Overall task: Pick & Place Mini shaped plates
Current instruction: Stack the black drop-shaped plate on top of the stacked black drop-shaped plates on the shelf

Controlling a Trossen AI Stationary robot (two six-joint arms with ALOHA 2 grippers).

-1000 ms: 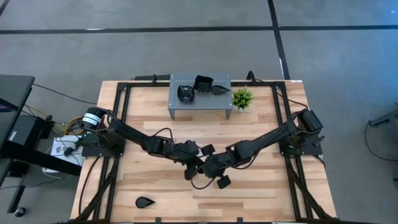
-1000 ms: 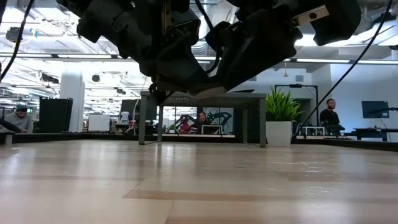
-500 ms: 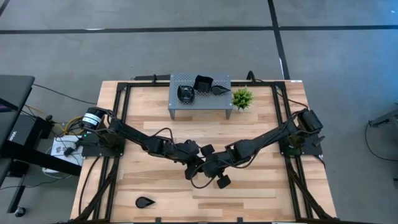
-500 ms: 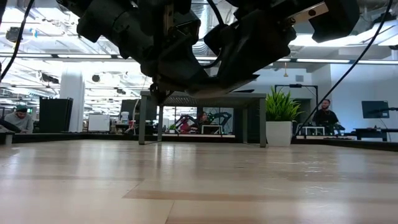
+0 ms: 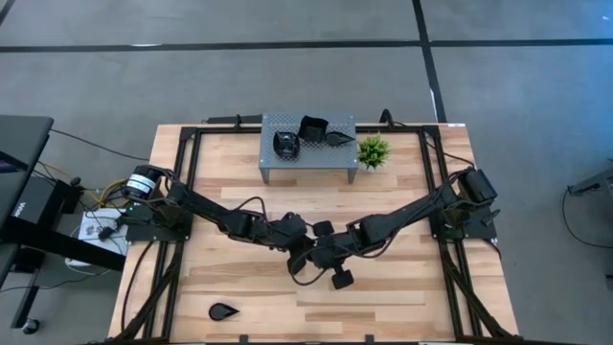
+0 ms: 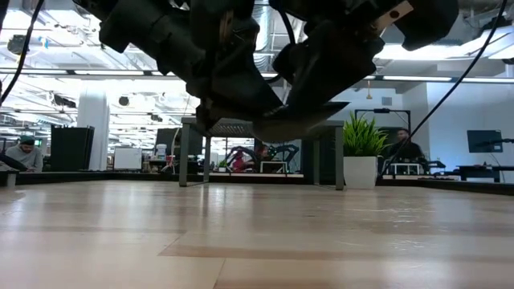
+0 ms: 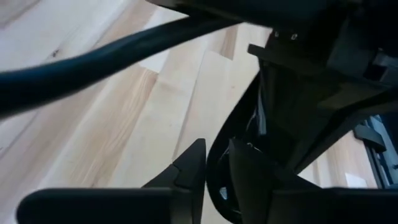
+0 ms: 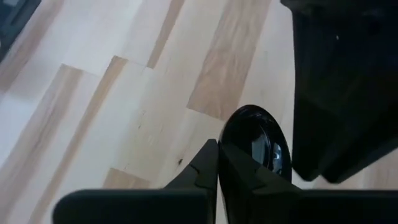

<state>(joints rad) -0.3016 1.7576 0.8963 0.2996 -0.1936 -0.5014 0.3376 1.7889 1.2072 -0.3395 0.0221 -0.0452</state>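
Both grippers meet above the table's middle, around one mini shaped plate (image 8: 255, 144), glossy black and rounded, held clear of the wood. My right gripper (image 8: 219, 158) is shut on it. My left gripper (image 7: 216, 163) is open by a narrow gap, one finger on either side of the plate's dark rim (image 7: 214, 149); whether they touch it I cannot tell. In the low view the plate (image 6: 301, 122) shows as a flat dark shape under both hands. In the high view my left gripper (image 5: 303, 251) and right gripper (image 5: 322, 255) hide it. My right gripper pinches the plate's rim (image 8: 229, 148) between its two fingers, at the edge nearest the wrist. The fingers slant down from the table's right side. The plate juts out beyond the fingertips, its hollow showing, lifted clear of the table.
A grey perforated stand (image 5: 287, 165) at the far middle carries three black plates (image 5: 285, 144), (image 5: 312, 126), (image 5: 337, 138). A small green plant (image 5: 373, 150) stands right of it. One teardrop plate (image 5: 225, 311) lies at the near left. Bare wood lies below the grippers.
Both arms have stayed where they were. In the low view my right gripper has turned a little about its own line, and the plate's dark underside shows broader and flatter below the two hands than before.
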